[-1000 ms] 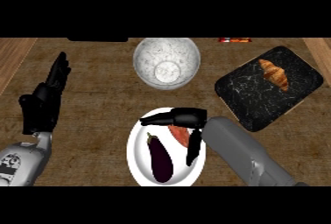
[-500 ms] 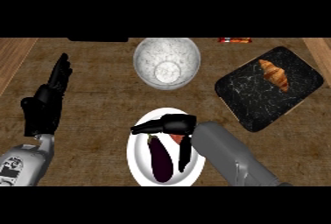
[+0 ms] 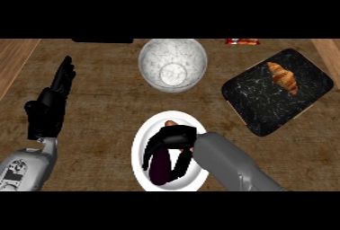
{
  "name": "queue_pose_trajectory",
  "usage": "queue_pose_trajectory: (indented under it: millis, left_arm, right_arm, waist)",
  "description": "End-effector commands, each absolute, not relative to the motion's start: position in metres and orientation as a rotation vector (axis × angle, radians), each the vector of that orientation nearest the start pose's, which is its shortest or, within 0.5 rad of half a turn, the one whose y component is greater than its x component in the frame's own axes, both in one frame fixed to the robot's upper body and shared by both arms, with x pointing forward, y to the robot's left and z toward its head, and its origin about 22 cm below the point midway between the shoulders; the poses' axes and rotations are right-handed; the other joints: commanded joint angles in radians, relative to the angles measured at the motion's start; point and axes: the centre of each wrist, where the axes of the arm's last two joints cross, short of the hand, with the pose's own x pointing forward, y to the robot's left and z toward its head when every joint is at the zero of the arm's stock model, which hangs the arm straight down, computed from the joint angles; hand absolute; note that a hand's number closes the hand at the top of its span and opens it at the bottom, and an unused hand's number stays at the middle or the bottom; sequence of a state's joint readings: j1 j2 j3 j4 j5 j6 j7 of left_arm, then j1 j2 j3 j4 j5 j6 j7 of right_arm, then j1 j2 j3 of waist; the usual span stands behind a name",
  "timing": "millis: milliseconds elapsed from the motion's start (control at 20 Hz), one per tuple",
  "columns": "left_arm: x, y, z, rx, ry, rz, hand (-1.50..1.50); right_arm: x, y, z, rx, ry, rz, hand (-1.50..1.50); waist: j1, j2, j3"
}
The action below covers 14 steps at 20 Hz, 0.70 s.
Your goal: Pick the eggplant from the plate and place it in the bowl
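Head view: the right hand (image 3: 174, 140) sits low over the round white plate (image 3: 145, 148) near the counter's front edge, w/ fingers curled down around the dark purple eggplant (image 3: 159, 165), which lies lengthwise on the plate, its lower end sticking out below the hand. A small reddish-brown bit (image 3: 171, 123) shows on the plate just above the hand; can't tell what it is. The speckled white round bowl (image 3: 172, 64) stands apart, farther back. To the right, a black marbled tray (image 3: 266, 103) carries a golden croissant (image 3: 283, 77). A red packet (image 3: 242, 41) at the back edge, writing not readable. The left hand (image 3: 48, 108) rests open at left, fingers straight & together, over the brown wooden counter (image 3: 100, 117).
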State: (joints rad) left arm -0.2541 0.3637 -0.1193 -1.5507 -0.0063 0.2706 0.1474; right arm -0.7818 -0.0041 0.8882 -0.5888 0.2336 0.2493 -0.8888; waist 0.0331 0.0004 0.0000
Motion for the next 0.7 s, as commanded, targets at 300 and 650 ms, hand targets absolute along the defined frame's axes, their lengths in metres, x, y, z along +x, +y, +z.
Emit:
queue_pose_trajectory:
  millis: [300, 650]
  left_arm:
    - [0.302, 0.233, 0.075, 0.354, -1.677, -0.189, 0.00]
    - [0.298, 0.247, 0.071, 0.340, -1.639, -0.208, 0.00]
  right_arm:
    - [0.324, -0.063, -0.065, 0.934, -1.738, 1.513, 1.50]
    - [0.322, -0.031, -0.031, 0.345, -1.592, 1.552, 1.50]
  waist:
    - [0.010, 0.012, 0.001]
    - [0.029, -0.013, -0.006]
